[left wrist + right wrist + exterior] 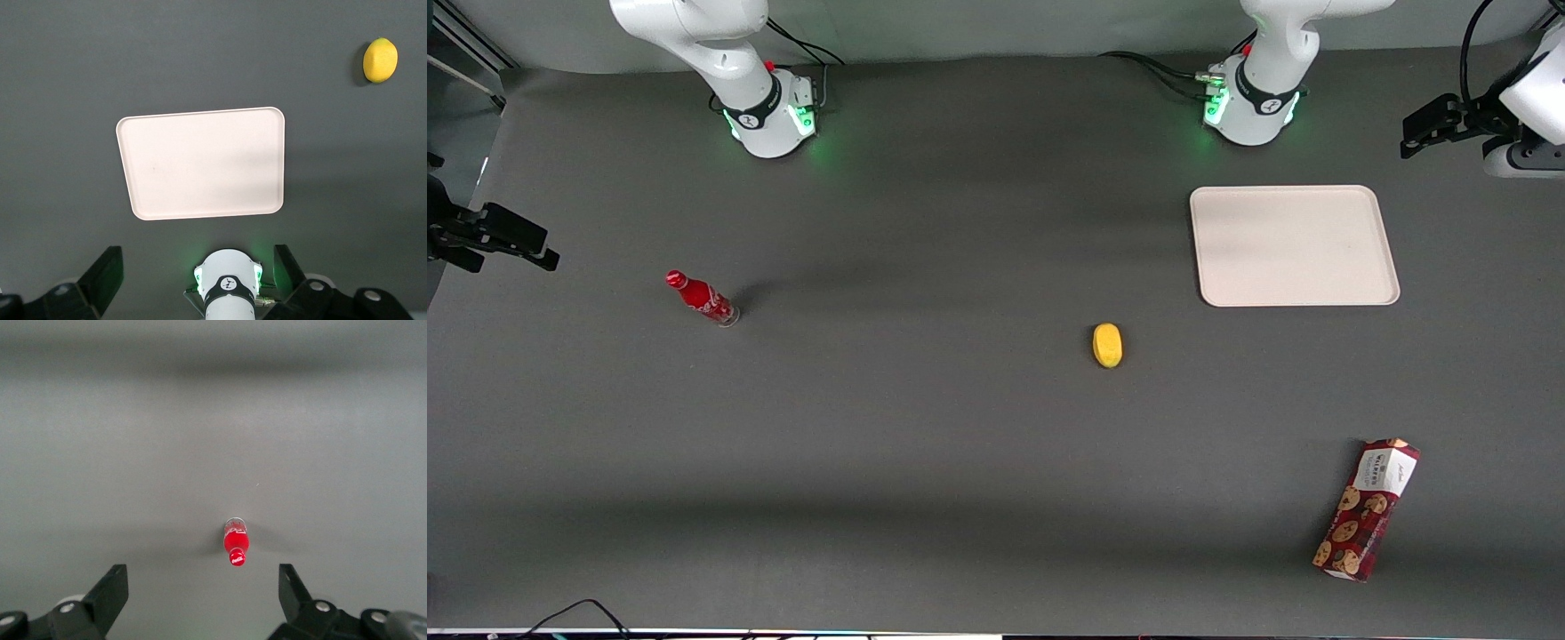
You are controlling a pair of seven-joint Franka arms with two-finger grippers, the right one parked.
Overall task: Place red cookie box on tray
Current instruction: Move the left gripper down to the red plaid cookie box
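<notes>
The red cookie box lies flat on the dark table near the front camera, toward the working arm's end, its white label end pointing away from the camera. The cream tray sits bare in front of the working arm's base and shows whole in the left wrist view. My gripper hangs high at the working arm's end of the table, farther from the camera than the tray and well away from the box. It is open with nothing between its fingers. The box is out of the left wrist view.
A yellow lemon lies mid-table, a little nearer the camera than the tray, and shows in the left wrist view. A small red bottle lies toward the parked arm's end. The working arm's base stands by the tray.
</notes>
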